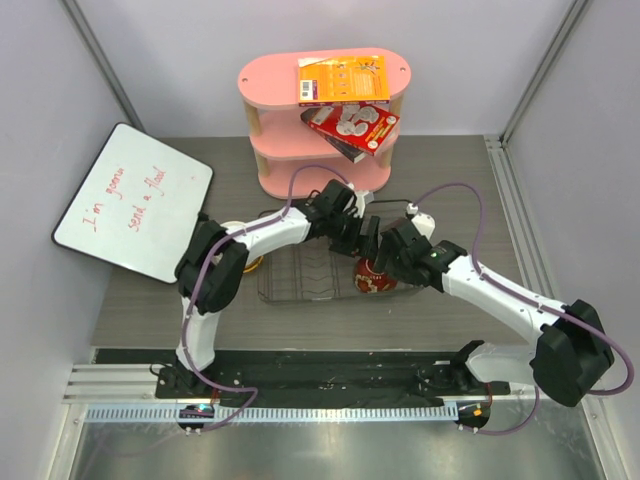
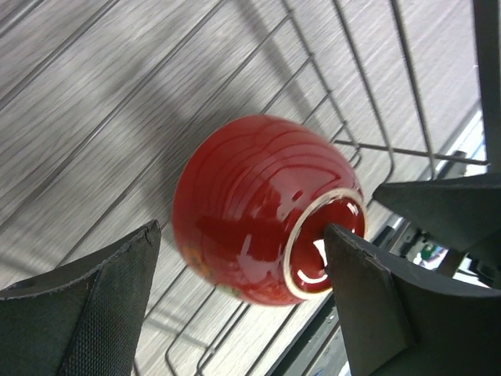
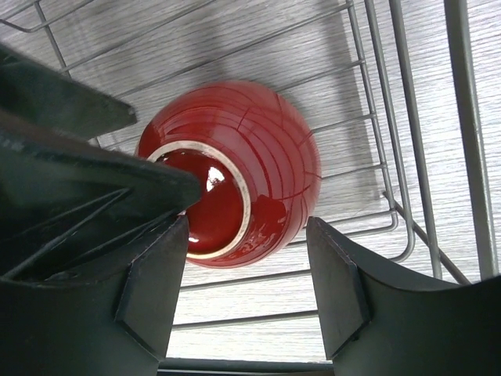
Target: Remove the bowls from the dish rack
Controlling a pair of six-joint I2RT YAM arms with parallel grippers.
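**Top view.** Grey wood-grain table (image 1: pixel 150 300), pale walls on three sides. A pink three-tier shelf (image 1: pixel 322 120) stands at the back and carries printed boxes (image 1: pixel 343 80). A whiteboard (image 1: pixel 135 200) with red writing lies at the left. The dish rack (image 1: pixel 300 275) sits at table centre. Both arms bend in over it. The left gripper (image 1: pixel 350 230) is above the rack's far right part, and the right gripper (image 1: pixel 383 258) is just beside it. The dark red bowl (image 1: pixel 375 280) lies at the rack's right end, under the right gripper.

**Left wrist.** Rack wires over wood grain. The left gripper (image 2: pixel 243 235) has its fingers well apart with the bowl (image 2: pixel 250 204) between them. The bowl is glossy red with fine concentric lines, and a pale-edged ring faces the lens. One pad (image 2: pixel 368 298) overlaps that ring; I cannot tell whether it touches.

**Right wrist.** Same wires, with the rack's rounded corner at lower right. The right gripper (image 3: pixel 246 227) has its fingers spread and nothing clamped. The bowl (image 3: pixel 266 157) rests on the wires beyond the tips. The left gripper's dark body fills the left side and covers part of the ring.
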